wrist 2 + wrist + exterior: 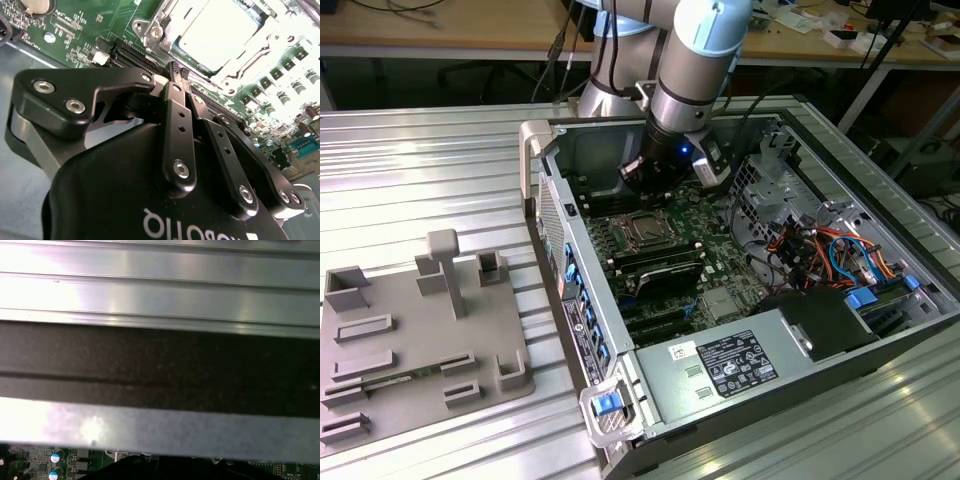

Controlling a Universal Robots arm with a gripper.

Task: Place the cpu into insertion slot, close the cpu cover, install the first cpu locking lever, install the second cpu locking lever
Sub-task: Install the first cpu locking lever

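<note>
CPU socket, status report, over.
Gripper shut, empty, above the board beside the socket. CPU seated in slot, cover down over it. Nothing in the way.

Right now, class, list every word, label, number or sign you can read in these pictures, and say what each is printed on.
No text reads clearly.
White label on the power supply: too small to read.
White print on the motherboard: too small to read.
White lettering on the gripper housing: upside down and cut off.
</note>
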